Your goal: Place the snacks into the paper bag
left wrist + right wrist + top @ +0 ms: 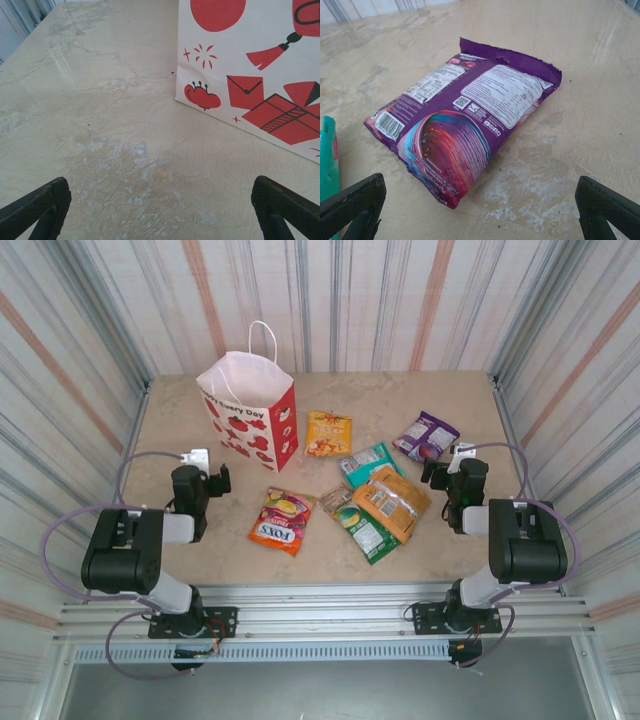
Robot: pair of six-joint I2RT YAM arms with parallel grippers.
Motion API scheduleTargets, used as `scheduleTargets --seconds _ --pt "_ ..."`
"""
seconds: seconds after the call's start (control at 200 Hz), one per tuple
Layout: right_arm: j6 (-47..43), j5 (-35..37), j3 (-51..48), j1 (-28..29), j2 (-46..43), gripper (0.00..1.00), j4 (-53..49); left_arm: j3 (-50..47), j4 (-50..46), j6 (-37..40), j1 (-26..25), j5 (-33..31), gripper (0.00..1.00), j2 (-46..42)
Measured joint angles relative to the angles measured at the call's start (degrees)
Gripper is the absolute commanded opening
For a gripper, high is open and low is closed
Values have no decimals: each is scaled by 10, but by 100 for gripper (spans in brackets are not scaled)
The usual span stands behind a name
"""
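The white paper bag (247,410) with red prints stands upright at the back left, its side (250,65) close ahead of my left gripper. The snacks lie flat on the table: a red-yellow FOX'S packet (281,521), an orange-yellow one (328,434), a teal one (370,464), a purple one (427,436), and an orange one (391,502) lying over a green one (366,530). My left gripper (222,480) (160,200) is open over bare table. My right gripper (432,473) (480,200) is open, just short of the purple packet (465,120).
Striped walls enclose the beige table (180,430) on three sides. The teal packet's edge (327,160) shows to the left of the right gripper's fingers. A metal rail (320,615) with both arm bases runs along the near edge.
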Motion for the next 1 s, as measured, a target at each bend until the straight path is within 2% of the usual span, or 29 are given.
scheduleTargets --seconds 0.075,0.271,0.356,0.486,0.631,0.797,1.002 --pt "0 6 3 3 -19 99 -33 25 -74 0 -10 -10 96 -42" --pt "14 -9 111 8 -146 99 -263 139 -292 -22 -20 -2 82 -199" --pt "34 -30 164 15 -197 99 -343 195 -400 -35 -32 22 75 -253" --pt "68 -73 220 41 -247 99 -445 298 -565 -45 -65 70 72 -292" --pt "90 -109 263 94 -259 99 -535 459 -735 -43 -123 116 70 -261" --pt "99 -142 305 146 -256 99 -615 645 -894 -30 -202 153 68 -175" --pt "99 -160 349 172 -238 99 -665 879 -1067 -14 -226 153 65 -21"
